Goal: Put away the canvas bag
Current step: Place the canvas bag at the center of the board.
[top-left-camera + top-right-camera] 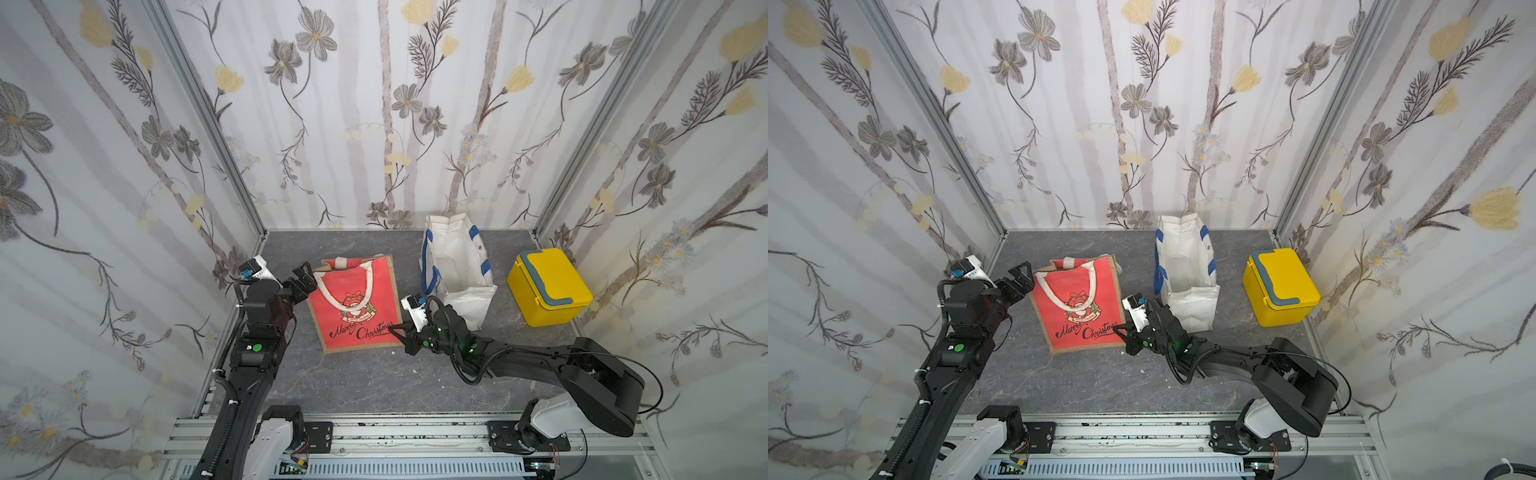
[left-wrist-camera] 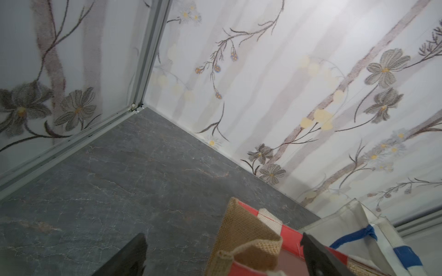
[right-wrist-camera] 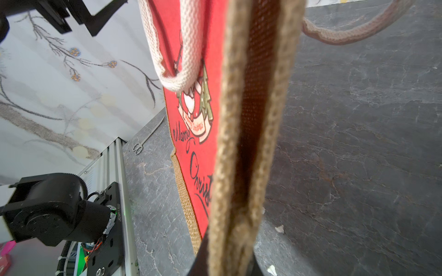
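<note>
right claw (image 1: 400, 332) is pinched tight on the near corner of the red canvas bag (image 1: 357, 303). in both top views that bag sits mid-table, between the two arms. left claw (image 1: 305, 277) has its jaws wide apart just beside the bag's far corner and holds nothing. a white bag (image 1: 457, 266) with blue handles stands open on the red bag's right. a yellow lidded box (image 1: 548, 286) sits beyond it, near the wall. that makes two bags and one box. the table (image 1: 353, 382) is grey and veined like stone, closed in by three flowered walls (image 1: 374, 124).

left wrist view: black fingers (image 2: 318, 258) sit either side of the red bag's jute corner, with the white bag behind.

right wrist view: the jute edge is clamped, and one pair of scissors (image 3: 143, 141) lies by the rail (image 3: 119, 179).
</note>
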`<move>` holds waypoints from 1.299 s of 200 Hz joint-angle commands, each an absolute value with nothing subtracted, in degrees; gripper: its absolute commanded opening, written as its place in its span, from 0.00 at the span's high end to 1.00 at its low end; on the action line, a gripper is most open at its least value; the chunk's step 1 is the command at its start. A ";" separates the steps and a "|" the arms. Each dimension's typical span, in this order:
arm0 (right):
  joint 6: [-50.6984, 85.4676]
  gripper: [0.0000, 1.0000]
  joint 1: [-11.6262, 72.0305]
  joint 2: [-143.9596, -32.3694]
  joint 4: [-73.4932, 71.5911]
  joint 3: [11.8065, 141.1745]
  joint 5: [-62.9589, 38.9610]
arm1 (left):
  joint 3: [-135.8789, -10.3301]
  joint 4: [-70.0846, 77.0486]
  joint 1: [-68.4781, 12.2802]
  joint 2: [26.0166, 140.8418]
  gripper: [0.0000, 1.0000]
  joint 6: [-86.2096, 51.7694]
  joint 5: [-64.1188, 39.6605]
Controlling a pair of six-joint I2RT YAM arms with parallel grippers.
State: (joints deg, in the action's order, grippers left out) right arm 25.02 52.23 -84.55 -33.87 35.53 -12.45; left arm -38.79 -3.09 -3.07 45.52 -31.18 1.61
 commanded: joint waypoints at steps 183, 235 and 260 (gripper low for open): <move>21.36 1.00 47.99 -93.20 -16.41 50.27 -11.92 | -14.02 42.58 -9.03 77.52 0.25 -42.47 -9.45; 21.38 1.00 45.88 -95.13 -17.05 50.34 -12.52 | -13.63 47.03 -10.58 84.44 0.20 -44.64 -11.56; 22.67 0.96 44.74 -96.42 -17.22 51.04 -12.15 | -12.43 49.12 -12.18 84.12 0.30 -44.47 -12.61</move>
State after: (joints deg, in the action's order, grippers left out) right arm 22.44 45.58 -95.42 -15.57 50.04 -12.93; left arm -13.32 45.78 -11.11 84.14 -43.07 -10.70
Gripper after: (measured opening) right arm 0.085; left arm 0.746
